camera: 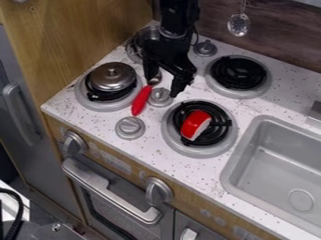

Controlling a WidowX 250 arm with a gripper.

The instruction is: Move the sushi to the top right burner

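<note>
At the far left stands a grey door with an upright handle (pixel 18 114), and a black cable (pixel 19 208) curls at the lower corner. A wood-grained side panel (pixel 81 42) rises beside the white, dark-speckled table (pixel 81 112) of the toy kitchen. Near that corner, a lidded metal pot (pixel 113 77) sits on the left front burner (pixel 98 102). Below, the wooden front (pixel 119 154) carries pale markings too small to read, silver dials (pixel 74 143) and, lower down, an oven door with a thick grey handle (pixel 113 191). A utensil with a red handle (pixel 140 101) lies slanting on the table, its metal end close to the fingers (pixel 182 80). The black arm (pixel 179 16) comes in from the top edge, just right of centre, and hangs down in front of the back left burner; its gripper (pixel 164 86) points down over the table near a grey knob (pixel 160 96), with the fingers spread apart. To the right and nearer the front edge, the red-and-white sushi (pixel 195 124) rests tilted on the black coils of the right front burner (pixel 202 148). Behind it is the top right burner (pixel 238 73), below a hanging slotted spoon (pixel 238 24) and a dark wood-patterned wall (pixel 276 35). The grey sink (pixel 276 161) fills the right side.
</note>
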